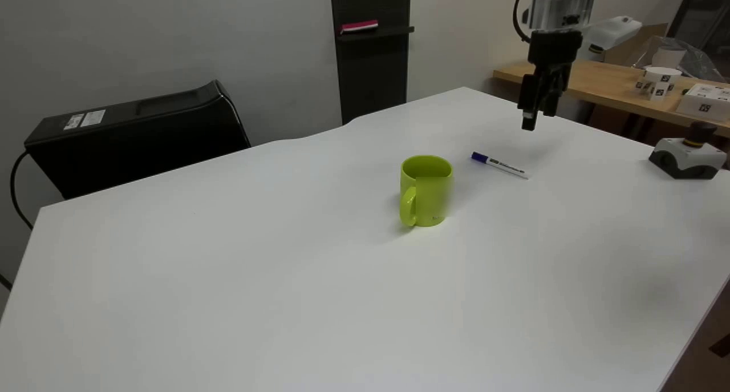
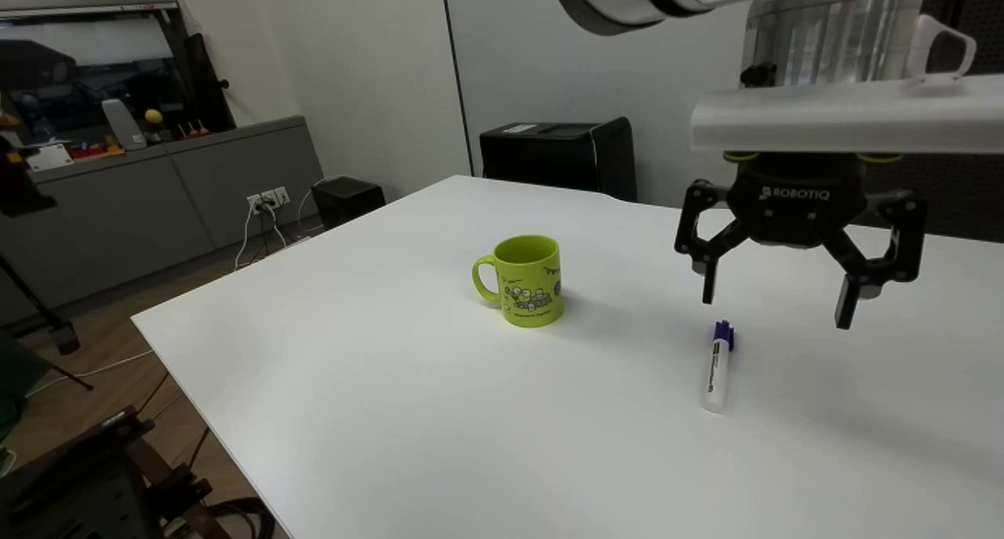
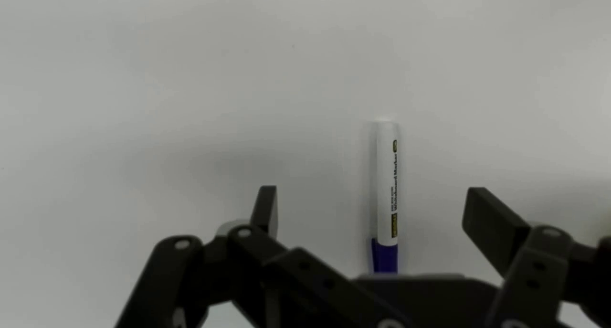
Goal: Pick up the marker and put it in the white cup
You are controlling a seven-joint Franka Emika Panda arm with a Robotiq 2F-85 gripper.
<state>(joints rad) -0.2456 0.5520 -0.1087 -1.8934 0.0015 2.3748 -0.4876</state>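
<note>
White table [image 1: 239,278], grey wall [image 1: 274,49], 1 marker [image 3: 386,189]

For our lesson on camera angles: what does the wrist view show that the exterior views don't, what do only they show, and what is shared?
Only the wrist view lets you read "Whiteboard Marker" on the marker. Only the exterior views clearly show the green mug, standing upright, and the black unit beyond the white table. Shared: the marker lies on the white table, and the open gripper is not holding it.

A capped marker [image 2: 718,370] lies near an upright green mug [image 2: 529,285].
</note>
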